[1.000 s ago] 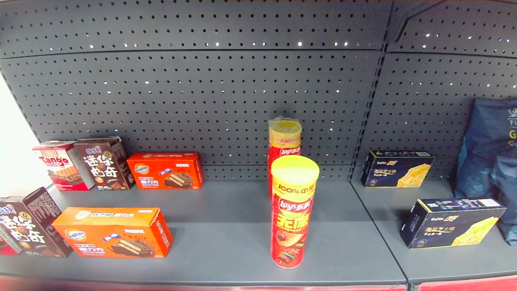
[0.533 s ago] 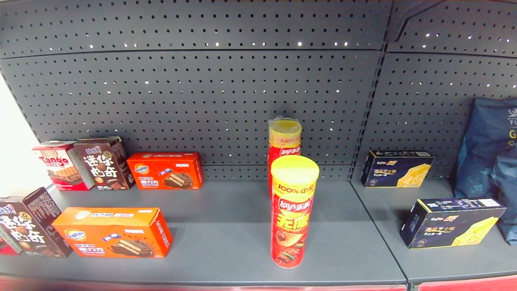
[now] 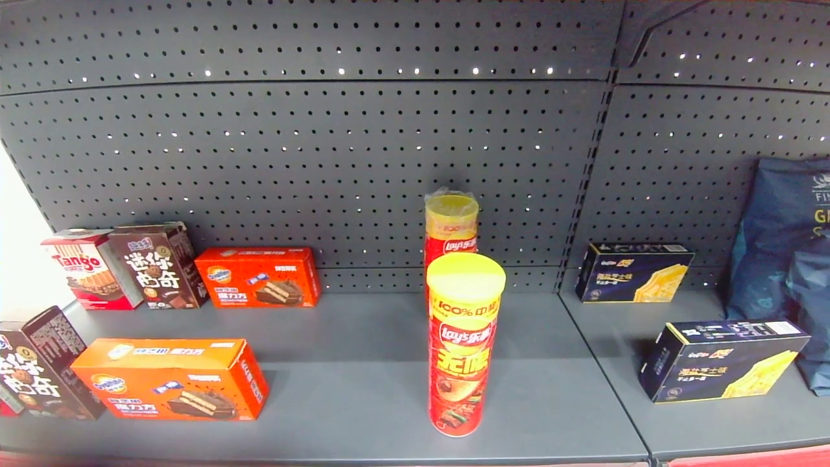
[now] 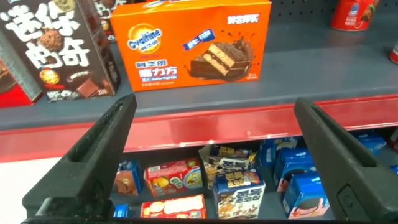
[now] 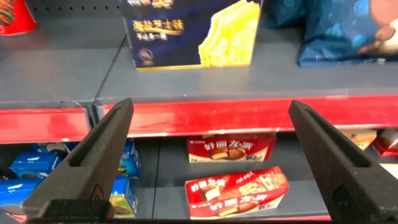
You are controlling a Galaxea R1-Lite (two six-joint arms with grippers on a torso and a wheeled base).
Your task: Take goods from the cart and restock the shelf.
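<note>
Left pincer (image 4: 211, 112): fingers wide apart, nothing between them, held before the red front lip of the shelf (image 4: 261, 90). Right pincer (image 5: 211, 107): fingers likewise apart and holding nothing, before the same lip farther right. Lower shelf (image 5: 174, 155), beneath the lip: assorted small boxes. Shelf, front row, left to right: brown biscuit box (image 3: 39, 366), upright; front orange box (image 3: 170, 379), lying lengthwise just beside it; front chip tube (image 3: 462, 344), red with yellow lid, upright near the middle; front navy box (image 3: 723, 359), on the right-hand section, angled. Back row against the pegboard panel (image 3: 324, 162): red wafer box (image 3: 84, 269), touching a second brown box (image 3: 154, 264); rear orange box (image 3: 258, 277); rear chip tube (image 3: 450, 224), directly behind the front one; rear navy box (image 3: 634, 272). Far right: dark blue bag (image 3: 788, 253), upright.
</note>
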